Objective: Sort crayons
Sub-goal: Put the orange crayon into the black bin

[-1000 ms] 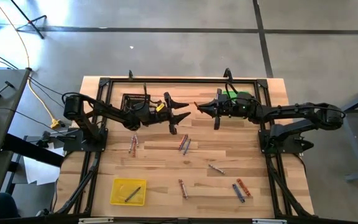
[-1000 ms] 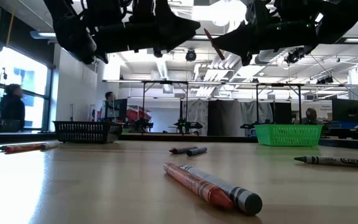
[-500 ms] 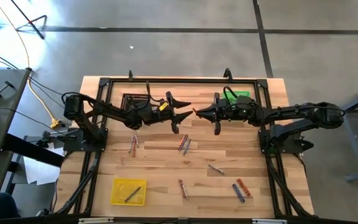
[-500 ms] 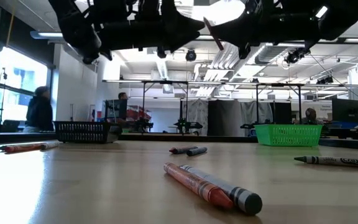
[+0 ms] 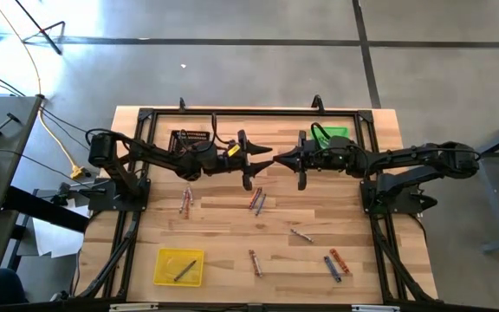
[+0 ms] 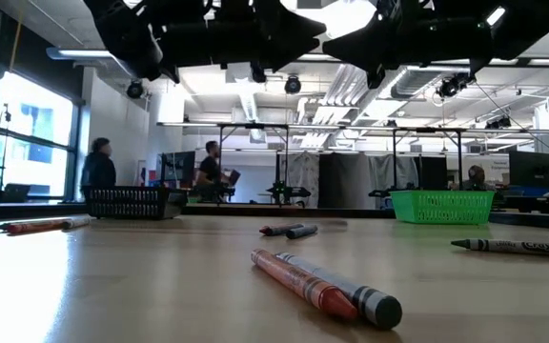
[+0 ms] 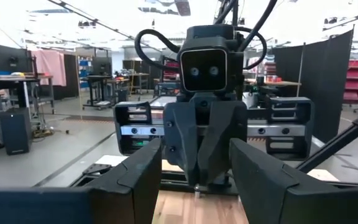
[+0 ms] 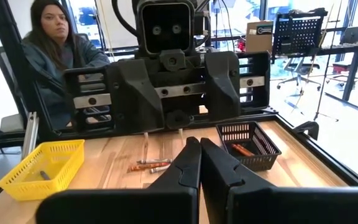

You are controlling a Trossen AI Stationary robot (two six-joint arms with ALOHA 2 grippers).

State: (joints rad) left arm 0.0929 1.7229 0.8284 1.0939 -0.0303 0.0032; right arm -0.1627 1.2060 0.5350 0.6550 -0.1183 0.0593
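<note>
Closing the gap, that's the news: my left gripper [image 5: 261, 163] has slid rightward from half a second ago and now stands part open around the tip of my right gripper [image 5: 277, 159], both high over the back middle of the wooden bench [image 5: 232, 238].

Far left, the yellow plastic basket [image 5: 165, 258] holds one dark crayon [image 5: 185, 270]. At the back, the black mesh basket [image 8: 248, 138] has orange-red crayons [image 8: 242, 150] in it. On the boards lie loose crayons: an orange-and-grey pair [image 5: 185, 202], a red-and-blue pair [image 5: 256, 201], a grey one [image 5: 301, 235] and more toward the right front.

My right gripper is clenched. A moment ago a reddish stick showed slanting from it in the low view; now the dark arms hide it, so I can't tell whether it's there. This looks to me like a hand-over about to land. Next I'd clamp left, then let go right.
</note>
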